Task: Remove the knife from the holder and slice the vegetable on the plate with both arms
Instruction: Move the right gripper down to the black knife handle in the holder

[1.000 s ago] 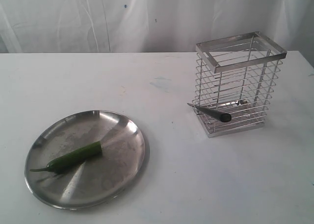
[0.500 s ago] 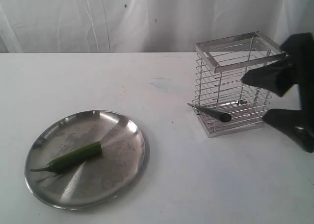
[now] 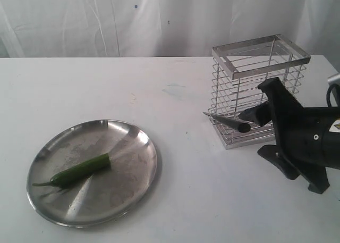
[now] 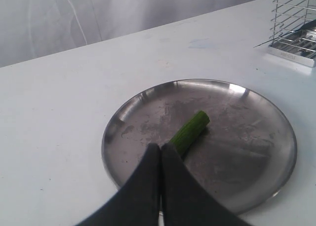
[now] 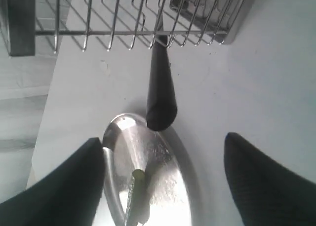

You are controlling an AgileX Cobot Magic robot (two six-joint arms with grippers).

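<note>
A green chili, the vegetable [image 3: 79,170], lies on the round steel plate [image 3: 127,200] at the front left. To the right stands the wire holder [image 3: 249,67]. The black-handled knife [image 3: 237,126] lies low through the holder's wires, handle end sticking out of the front. My right gripper [image 3: 265,118] is open in front of the holder, beside that handle. In the right wrist view the knife handle [image 5: 160,92] points at the gap of the right gripper [image 5: 163,143], just short of the fingertips. My left gripper [image 4: 160,148] is shut and empty short of the plate [image 4: 261,122], its tips pointing toward the vegetable [image 4: 191,131].
The white table carries only the plate and holder. A white curtain hangs behind it. The holder [image 4: 296,38] shows at the far corner of the left wrist view. The right wrist view shows the plate [image 5: 163,176] and vegetable [image 5: 136,189] beyond the knife handle.
My right arm has come into the exterior view from the right edge and moved left and down to the front of the holder with its jaws open. The knife, plate and vegetable have not moved.
</note>
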